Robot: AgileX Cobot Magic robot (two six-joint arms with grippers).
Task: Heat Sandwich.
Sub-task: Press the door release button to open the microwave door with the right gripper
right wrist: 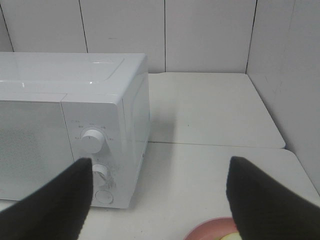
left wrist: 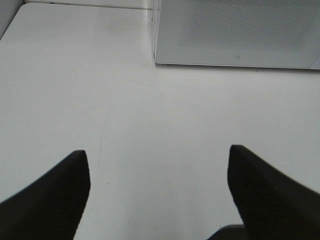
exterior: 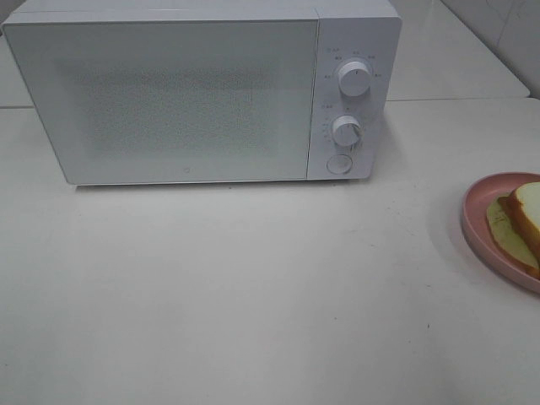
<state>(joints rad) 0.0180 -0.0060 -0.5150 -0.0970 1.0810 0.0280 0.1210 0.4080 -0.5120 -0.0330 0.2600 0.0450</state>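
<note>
Start step: microwave shut, sandwich on plate. Left end effector and right end effector wide, empty. Next, likely: open microwave.

Beside the white box-shaped microwave oven, on its control-panel side, the round pink plate and the white-bread sandwich with orange-brown crust run off the high view's edge; we see only the part nearest the oven. The print around the upper white dial and lower white dial is too small for us to read. In the right wrist view, a black finger of the right gripper covers part of the plate, and the frame cuts off the rest. The left wrist view gives us only the oven's lower corner. The left gripper's dark fingers are cropped at their bases.
</note>
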